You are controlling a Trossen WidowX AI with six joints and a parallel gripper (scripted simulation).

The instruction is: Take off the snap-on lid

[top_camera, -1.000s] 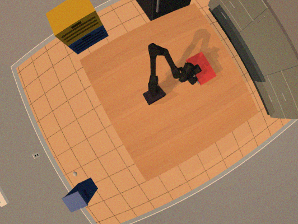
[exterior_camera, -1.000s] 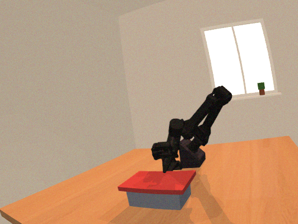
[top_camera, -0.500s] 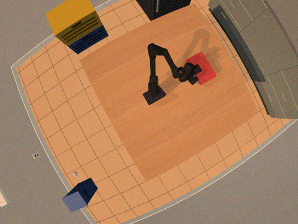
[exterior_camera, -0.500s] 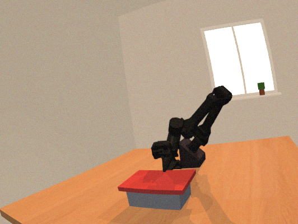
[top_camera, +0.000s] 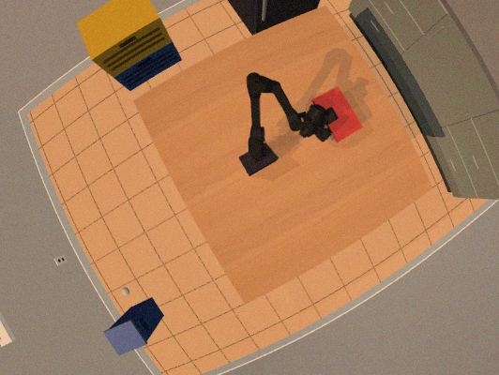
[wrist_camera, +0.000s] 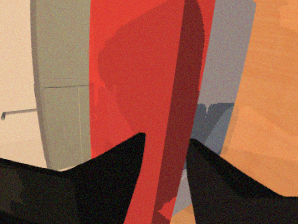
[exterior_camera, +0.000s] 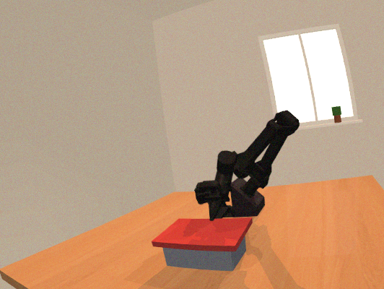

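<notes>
The red lid [top_camera: 348,117] [exterior_camera: 169,236] [wrist_camera: 125,30] lies right side up over the blue-grey storage box [exterior_camera: 198,259] [wrist_camera: 229,40]. In the exterior view the lid looks slightly tilted, its far edge, on the arm's side, a little higher. Whether that edge is free of the box is hidden. My gripper [top_camera: 327,125] [exterior_camera: 213,217] [wrist_camera: 165,143] is shut on the lid's edge on the arm's side. In the wrist view one finger is over the lid's top and the other is beside its rim, in front of the box wall. The box stands on the table.
The wooden table [top_camera: 291,225] [exterior_camera: 307,217] [wrist_camera: 275,75] extends around the box. The arm's base [top_camera: 258,160] [exterior_camera: 247,199] stands on it, behind the box in the exterior view. Grey-green cabinets [top_camera: 450,70] [wrist_camera: 62,60] stand beyond the table's edge.
</notes>
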